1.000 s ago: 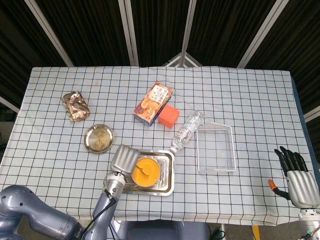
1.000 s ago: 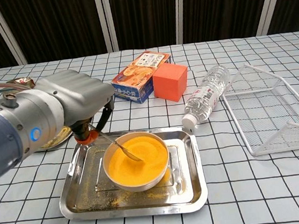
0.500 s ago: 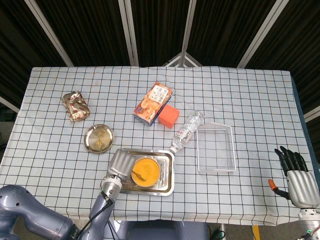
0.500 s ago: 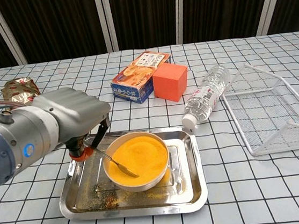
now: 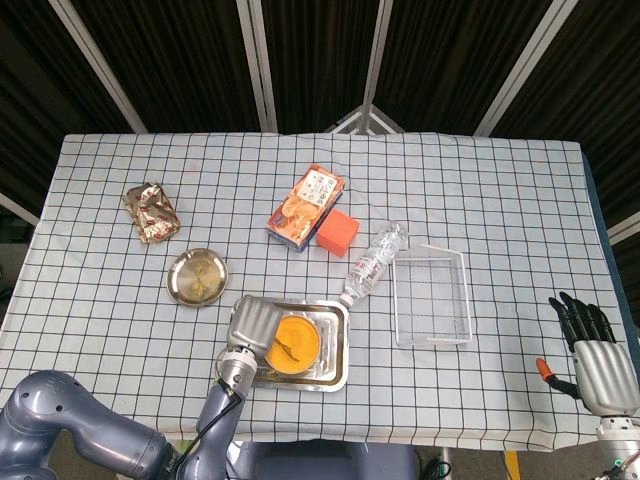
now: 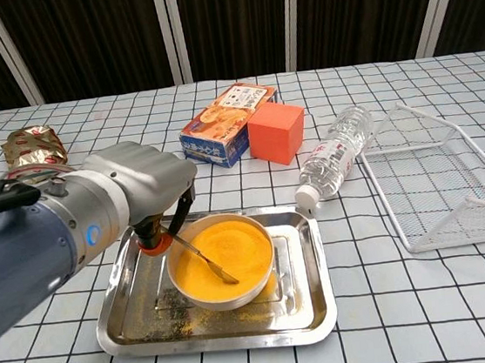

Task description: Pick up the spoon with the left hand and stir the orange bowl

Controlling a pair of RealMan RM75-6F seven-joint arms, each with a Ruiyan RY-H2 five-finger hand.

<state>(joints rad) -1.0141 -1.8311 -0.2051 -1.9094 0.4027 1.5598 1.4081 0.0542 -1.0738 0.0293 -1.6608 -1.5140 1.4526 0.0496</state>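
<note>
An orange bowl (image 6: 222, 259) (image 5: 292, 343) full of orange powder stands in a steel tray (image 6: 306, 313) (image 5: 338, 365) near the table's front edge. My left hand (image 6: 143, 191) (image 5: 250, 326) hangs over the tray's left side and holds a metal spoon (image 6: 206, 257) (image 5: 285, 347). The spoon slants down to the right, its bowl dipped in the powder near the middle. My right hand (image 5: 588, 350) stays off the table's front right corner, fingers spread, holding nothing.
Behind the tray lie a snack box (image 6: 228, 122), an orange cube (image 6: 276, 133) and a plastic bottle (image 6: 337, 161) on its side. A white wire basket (image 6: 440, 181) stands to the right. A small brass dish (image 5: 196, 277) and a foil packet (image 5: 150, 211) lie at the left.
My left hand has shifted right after a swing toward the front, and the spoon's bowl has moved through the powder from the front left to the middle. The right hand has not moved.
</note>
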